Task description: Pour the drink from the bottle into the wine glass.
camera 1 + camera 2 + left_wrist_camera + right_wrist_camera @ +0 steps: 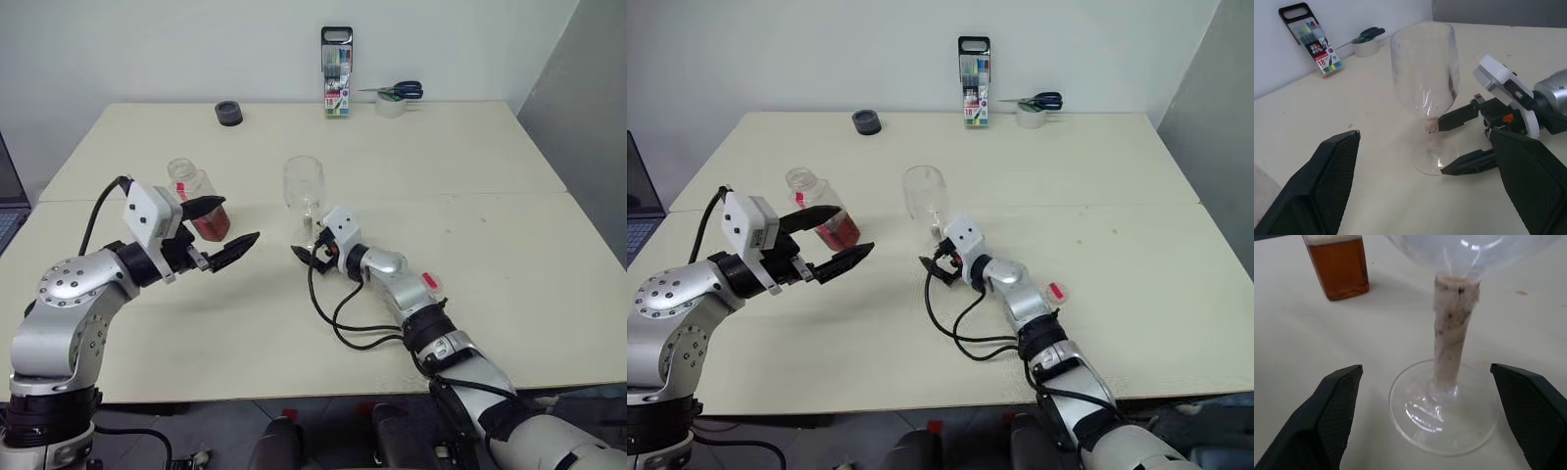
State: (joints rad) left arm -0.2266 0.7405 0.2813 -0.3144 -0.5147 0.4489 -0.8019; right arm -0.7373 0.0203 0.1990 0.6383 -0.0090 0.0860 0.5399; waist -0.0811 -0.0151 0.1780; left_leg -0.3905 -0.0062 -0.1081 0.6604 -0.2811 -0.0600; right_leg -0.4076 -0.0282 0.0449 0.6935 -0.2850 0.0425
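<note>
Right jaws: spread wide, holding nothing; the right gripper [306,253] sits low over the table with one black finger on either side of the wine glass's foot, not touching the stem.
Left jaws: spread wide, empty; the left gripper [223,233] hangs above the table just in front of the bottle, its fingers pointing toward the glass.
Wine glass [304,186]: upright near the table's middle, bowl empty, stem [1452,328] wrapped in a pale, speckled covering, round foot flat on the surface.
Bottle [819,208]: upright to the left of the glass and apart from it, behind the left fingers, mouth open with no cap on it.
Drink [1339,271]: reddish-brown, filling the lower part of the bottle.
Table [470,166]: cream top, with a seam running across it behind the glass.
Far edge: a dark round lid-like object [228,113], an upright marker pen case [336,70], and scissors [400,90] lying on a roll of tape [391,106].
Left margin: a laptop's corner [8,211].
</note>
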